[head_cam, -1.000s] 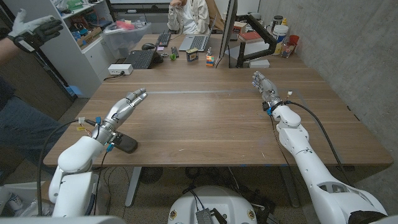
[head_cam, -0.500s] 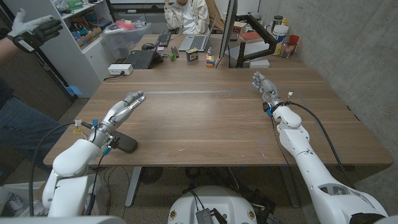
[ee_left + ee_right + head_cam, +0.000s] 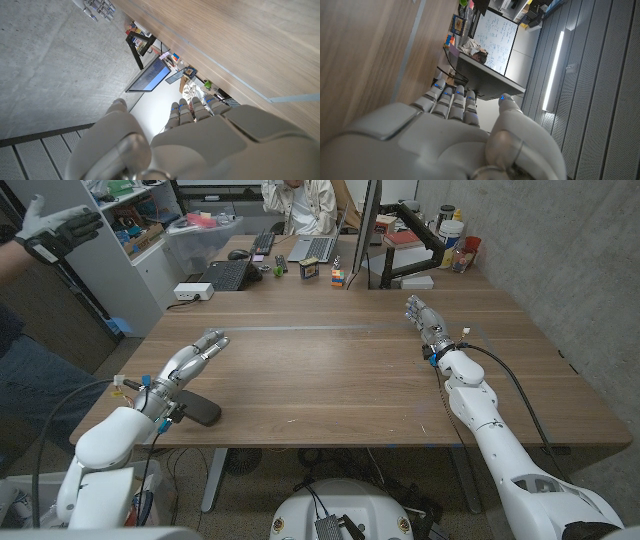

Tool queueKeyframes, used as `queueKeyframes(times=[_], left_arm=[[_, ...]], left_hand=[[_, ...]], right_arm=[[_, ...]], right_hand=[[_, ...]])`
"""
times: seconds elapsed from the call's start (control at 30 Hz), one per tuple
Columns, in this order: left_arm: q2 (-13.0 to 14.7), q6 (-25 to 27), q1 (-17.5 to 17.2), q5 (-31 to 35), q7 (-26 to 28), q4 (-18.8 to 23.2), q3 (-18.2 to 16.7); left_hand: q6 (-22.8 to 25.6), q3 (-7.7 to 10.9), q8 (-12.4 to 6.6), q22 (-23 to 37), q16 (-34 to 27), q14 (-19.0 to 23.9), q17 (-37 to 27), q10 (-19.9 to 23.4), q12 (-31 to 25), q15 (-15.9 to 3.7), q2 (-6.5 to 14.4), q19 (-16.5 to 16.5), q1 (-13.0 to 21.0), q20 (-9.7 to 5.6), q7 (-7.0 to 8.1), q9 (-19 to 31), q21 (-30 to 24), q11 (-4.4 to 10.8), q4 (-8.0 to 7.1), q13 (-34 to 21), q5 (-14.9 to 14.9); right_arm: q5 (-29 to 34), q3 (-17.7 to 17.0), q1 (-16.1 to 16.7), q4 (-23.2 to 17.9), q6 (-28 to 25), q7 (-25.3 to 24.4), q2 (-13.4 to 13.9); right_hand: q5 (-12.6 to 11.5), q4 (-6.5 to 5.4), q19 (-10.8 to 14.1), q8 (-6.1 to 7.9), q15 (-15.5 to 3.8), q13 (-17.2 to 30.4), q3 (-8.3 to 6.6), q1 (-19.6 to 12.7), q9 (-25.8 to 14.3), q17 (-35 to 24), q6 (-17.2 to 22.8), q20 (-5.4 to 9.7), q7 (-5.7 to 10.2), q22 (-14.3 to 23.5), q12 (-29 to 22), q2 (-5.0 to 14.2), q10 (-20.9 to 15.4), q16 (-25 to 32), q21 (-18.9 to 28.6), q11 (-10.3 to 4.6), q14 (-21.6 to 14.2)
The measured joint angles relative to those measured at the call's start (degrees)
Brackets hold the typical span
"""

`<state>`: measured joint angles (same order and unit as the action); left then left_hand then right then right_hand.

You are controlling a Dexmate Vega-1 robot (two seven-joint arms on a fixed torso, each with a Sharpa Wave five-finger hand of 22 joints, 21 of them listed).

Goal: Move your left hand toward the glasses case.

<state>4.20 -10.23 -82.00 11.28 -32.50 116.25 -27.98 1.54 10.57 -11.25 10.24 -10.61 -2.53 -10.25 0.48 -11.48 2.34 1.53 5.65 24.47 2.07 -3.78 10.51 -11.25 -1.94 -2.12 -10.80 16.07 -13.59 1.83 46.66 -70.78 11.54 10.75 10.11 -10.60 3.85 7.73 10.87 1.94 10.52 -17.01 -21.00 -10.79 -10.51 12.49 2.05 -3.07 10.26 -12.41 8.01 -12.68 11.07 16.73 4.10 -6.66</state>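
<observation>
From the head camera I see my left hand (image 3: 188, 360) over the near left part of the wooden table (image 3: 340, 370), fingers stretched forward and a little apart, holding nothing. The glasses case (image 3: 200, 411), a dark rounded oblong, lies on the table close to the near edge, just beside my left wrist and behind the hand, on its inner side. The fingertips point away from it, toward the middle of the table. I cannot tell whether the wrist touches the case.

In the left wrist view the palm of the left hand (image 3: 200, 140) shows with its fingers straight and together, the thumb set off to the side, nothing in the grip.

My right hand (image 3: 426, 320) is at the far right of the table, well apart from the case, fingers extended and empty. The right wrist view shows the same hand (image 3: 455, 130) with fingers lined up straight and the thumb apart.

Beyond the far edge sit a keyboard (image 3: 226, 274), a laptop (image 3: 316, 248) and a person (image 3: 300, 202) at a desk. At the left edge a person's gloved hand (image 3: 55, 225) is raised.
</observation>
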Motion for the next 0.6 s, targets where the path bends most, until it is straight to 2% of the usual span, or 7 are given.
queueKeyframes(times=[0.6], left_arm=[[0.7,1.3,-0.5,2.6,0.3,1.3,-0.8]], left_hand=[[0.0,0.01,0.0,0.0,0.0,0.0,0.0,0.0,0.0,0.0,0.3,0.0,0.3,0.0,0.0,0.0,0.0,0.0,-0.01,0.0,0.0]], right_arm=[[0.4,-0.1,-0.6,0.8,0.3,0.2,-0.2]], right_hand=[[0.0,0.0,0.3,0.0,0.0,0.0,0.0,0.0,0.0,0.0,0.0,0.31,0.0,0.0,0.0,0.0,0.0,0.0,-0.2,0.0,0.0]])
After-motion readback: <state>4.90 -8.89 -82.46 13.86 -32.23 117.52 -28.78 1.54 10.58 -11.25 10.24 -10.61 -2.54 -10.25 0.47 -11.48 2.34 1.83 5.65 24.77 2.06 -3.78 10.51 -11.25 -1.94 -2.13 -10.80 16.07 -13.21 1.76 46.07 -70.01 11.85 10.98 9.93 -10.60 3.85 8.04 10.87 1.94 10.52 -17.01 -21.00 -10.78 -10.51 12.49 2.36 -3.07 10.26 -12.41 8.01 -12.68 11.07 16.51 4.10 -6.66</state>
